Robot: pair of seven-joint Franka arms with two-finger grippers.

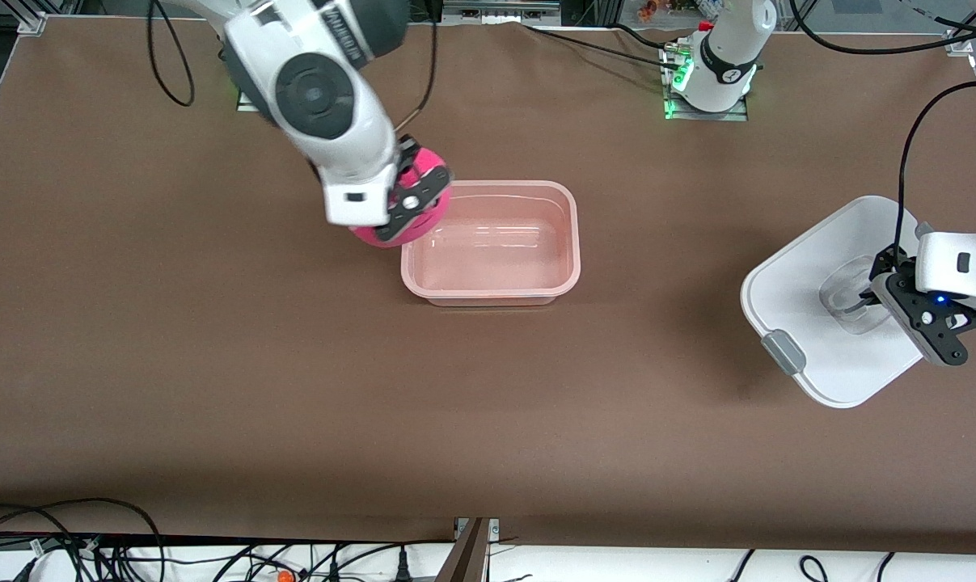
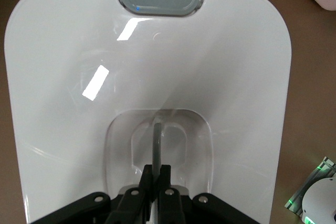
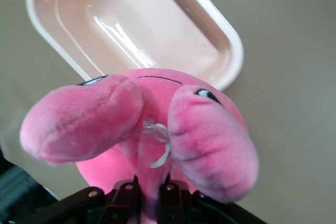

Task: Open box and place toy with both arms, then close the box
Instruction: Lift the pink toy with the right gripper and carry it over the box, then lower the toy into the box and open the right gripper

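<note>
The pale pink box (image 1: 492,244) stands open and empty at mid-table; it also shows in the right wrist view (image 3: 131,24). My right gripper (image 1: 413,202) is shut on the bright pink plush toy (image 1: 423,212) and holds it in the air over the box's rim at the right arm's end; the toy fills the right wrist view (image 3: 157,129). The white lid (image 1: 827,303) with a grey clip (image 1: 783,352) is at the left arm's end of the table. My left gripper (image 1: 880,293) is shut on the lid's clear handle (image 2: 157,140).
The left arm's base (image 1: 718,65) stands at the table's edge farthest from the front camera. Cables run along the edge nearest to the camera. Brown tabletop (image 1: 213,364) surrounds the box.
</note>
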